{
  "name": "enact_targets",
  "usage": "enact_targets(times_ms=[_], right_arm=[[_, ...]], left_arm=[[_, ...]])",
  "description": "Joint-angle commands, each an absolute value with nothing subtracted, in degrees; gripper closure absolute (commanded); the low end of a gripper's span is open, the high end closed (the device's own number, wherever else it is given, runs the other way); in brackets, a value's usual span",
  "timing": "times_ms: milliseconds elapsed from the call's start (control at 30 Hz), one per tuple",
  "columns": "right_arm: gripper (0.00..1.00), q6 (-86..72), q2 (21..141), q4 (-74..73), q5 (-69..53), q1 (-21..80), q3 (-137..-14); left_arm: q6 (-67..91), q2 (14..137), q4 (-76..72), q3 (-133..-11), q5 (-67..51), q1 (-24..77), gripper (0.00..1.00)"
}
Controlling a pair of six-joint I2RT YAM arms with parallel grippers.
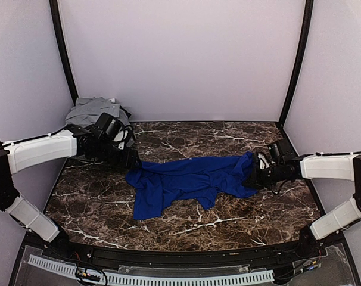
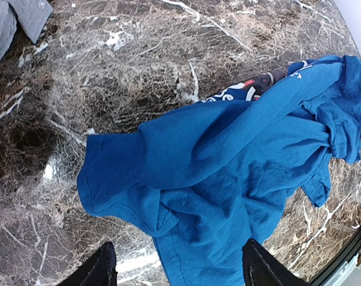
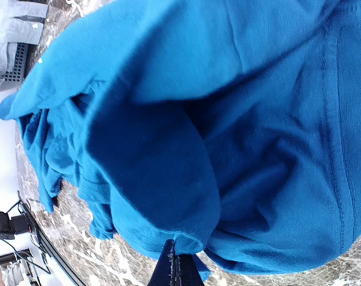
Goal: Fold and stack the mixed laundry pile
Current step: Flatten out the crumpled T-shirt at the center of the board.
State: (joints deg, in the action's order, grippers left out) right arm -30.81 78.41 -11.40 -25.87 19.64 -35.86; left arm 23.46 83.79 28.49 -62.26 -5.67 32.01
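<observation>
A royal-blue T-shirt (image 1: 189, 182) lies crumpled across the middle of the marble table; a bit of its white print (image 2: 231, 93) shows in the left wrist view. My left gripper (image 1: 133, 161) is open at the shirt's left end, its fingertips (image 2: 100, 268) either side of a blue fold (image 2: 186, 226). My right gripper (image 1: 252, 177) is shut on the shirt's right edge (image 3: 198, 238). A light-grey collared shirt (image 1: 94, 110) lies heaped at the back left corner. Dark-green and patterned pieces are out of view.
The dark marble table (image 1: 186, 223) has pale walls behind and to both sides. A black rail (image 1: 168, 256) runs along the near edge. Dark mesh (image 3: 16, 59) shows under the grey shirt in the right wrist view.
</observation>
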Motion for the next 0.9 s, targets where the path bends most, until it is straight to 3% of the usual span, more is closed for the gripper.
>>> enact_targets(times_ms=[0, 267, 533, 867], right_arm=[[1.00, -30.73, 77.13, -10.26, -26.36, 19.95, -37.29], [1.00, -31.99, 77.96, -8.94, -26.75, 19.96, -35.44], [0.80, -34.48, 79.44, -4.86, -27.95, 20.02, -32.03], [0.75, -34.54, 82.10, -1.22, -29.20, 20.03, -30.86]], left_arm=[[24.21, 82.10, 28.05, -60.68, -6.07, 31.73, 0.29], [24.02, 81.99, 28.61, -60.29, -5.55, 31.73, 0.28], [24.16, 82.23, 27.73, -60.02, -5.96, 31.73, 0.28], [24.67, 81.97, 28.10, -59.43, -5.67, 31.49, 0.26]])
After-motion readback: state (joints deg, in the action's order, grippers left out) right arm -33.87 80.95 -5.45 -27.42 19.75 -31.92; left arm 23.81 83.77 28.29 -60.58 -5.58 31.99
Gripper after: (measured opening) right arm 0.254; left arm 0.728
